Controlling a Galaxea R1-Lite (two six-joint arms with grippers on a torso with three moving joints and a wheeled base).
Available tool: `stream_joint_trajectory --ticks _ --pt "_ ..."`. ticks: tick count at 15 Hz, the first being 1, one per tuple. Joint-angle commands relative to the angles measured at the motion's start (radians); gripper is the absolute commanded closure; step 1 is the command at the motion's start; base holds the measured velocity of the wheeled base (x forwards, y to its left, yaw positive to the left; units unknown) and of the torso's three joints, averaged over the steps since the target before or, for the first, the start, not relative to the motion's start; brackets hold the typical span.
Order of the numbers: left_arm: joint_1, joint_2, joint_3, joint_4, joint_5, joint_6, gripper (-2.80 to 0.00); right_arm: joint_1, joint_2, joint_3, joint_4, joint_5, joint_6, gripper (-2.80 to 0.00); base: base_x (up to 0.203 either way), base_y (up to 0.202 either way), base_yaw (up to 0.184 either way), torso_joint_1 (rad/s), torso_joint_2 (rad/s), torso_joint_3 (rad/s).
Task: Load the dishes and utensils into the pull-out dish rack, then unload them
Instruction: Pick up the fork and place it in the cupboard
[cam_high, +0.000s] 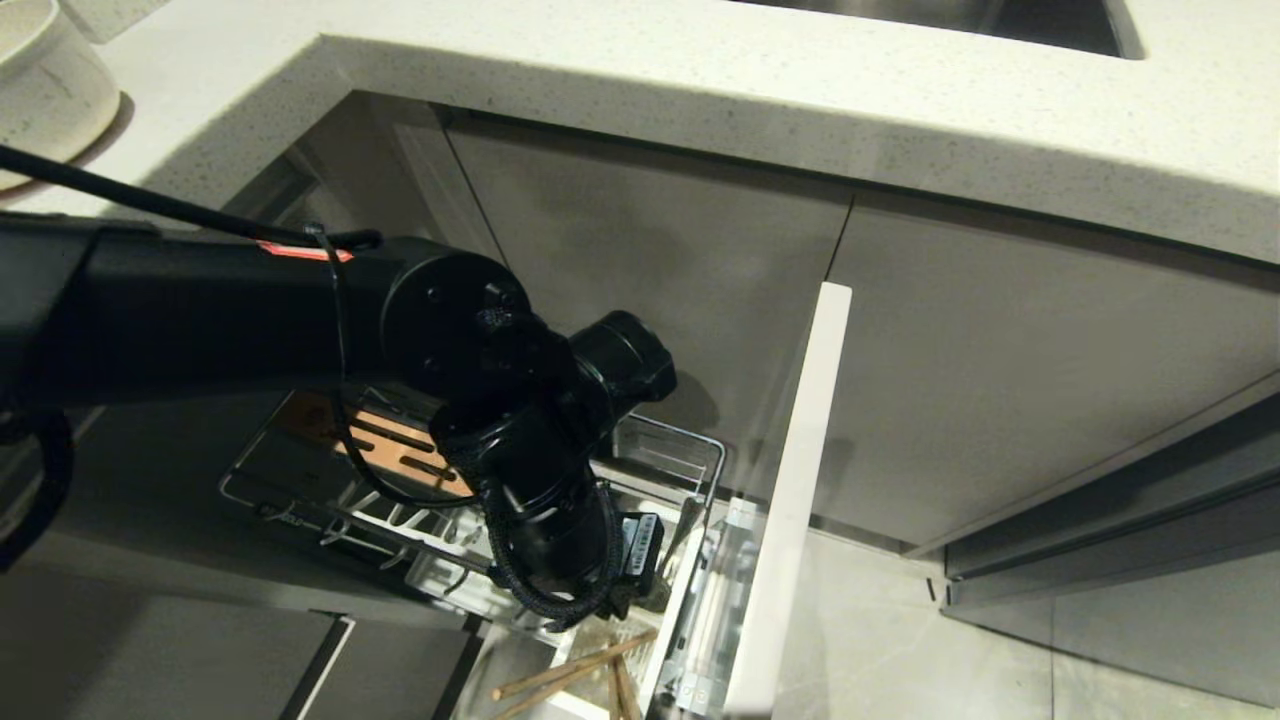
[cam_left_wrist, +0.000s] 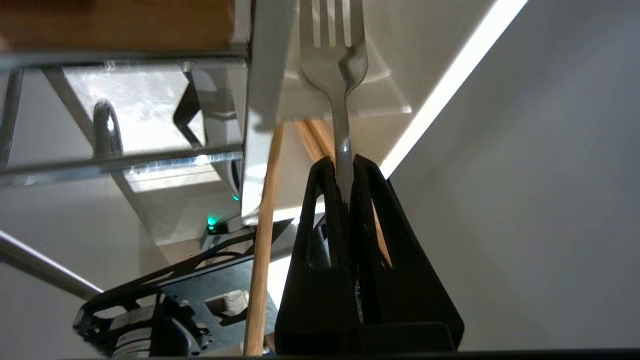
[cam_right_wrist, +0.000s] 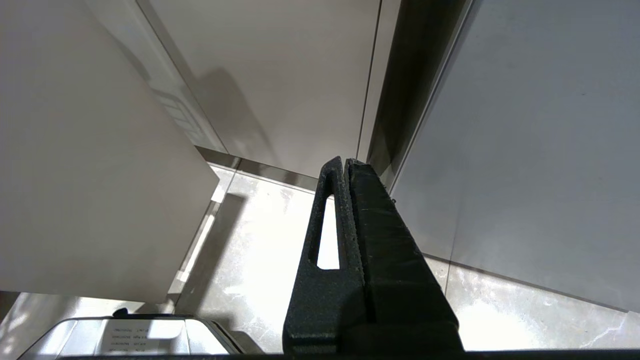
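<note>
In the left wrist view my left gripper (cam_left_wrist: 344, 165) is shut on the handle of the silver fork (cam_left_wrist: 334, 60). The fork's tines point into the white cutlery caddy (cam_left_wrist: 265, 75) of the pull-out dish rack (cam_high: 660, 450). Four wooden chopsticks (cam_left_wrist: 262, 240) lean in the caddy beside the fingers, and their ends show in the head view (cam_high: 570, 675). My left arm (cam_high: 520, 470) reaches down over the rack and hides the gripper there. The off-white bowl (cam_high: 40, 90) stands on the counter at the far left. I cannot make out the plate. My right gripper (cam_right_wrist: 345, 162) hangs shut and empty near the floor.
The rack's wooden slotted strip (cam_high: 400, 445) and chrome wires (cam_left_wrist: 120, 160) lie left of the caddy. The pale drawer front (cam_high: 800, 480) stands on edge to its right. The speckled counter (cam_high: 700, 90) overhangs grey cabinet doors (cam_high: 1000, 380). A corner of the steel sink (cam_high: 1000, 15) shows at the back.
</note>
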Motion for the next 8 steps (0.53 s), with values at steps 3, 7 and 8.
stream_joint_trajectory --ticks 3,7,8 --pt "0.011 0.009 -0.006 0.000 -0.022 -0.005 0.00 0.000 0.001 0.026 -0.001 0.000 0.000 0.00 0.000 0.000 0.000 0.000 0.00 0.000" --pt "0.011 0.003 -0.014 0.001 -0.023 -0.010 -2.80 0.000 0.001 0.026 -0.001 0.000 0.000 0.00 0.000 0.000 0.000 0.000 0.00 0.000" --pt "0.011 -0.001 -0.016 0.001 -0.023 -0.012 -2.80 0.000 0.001 0.026 -0.001 0.000 0.000 0.00 0.000 0.000 0.000 0.000 0.00 0.000"
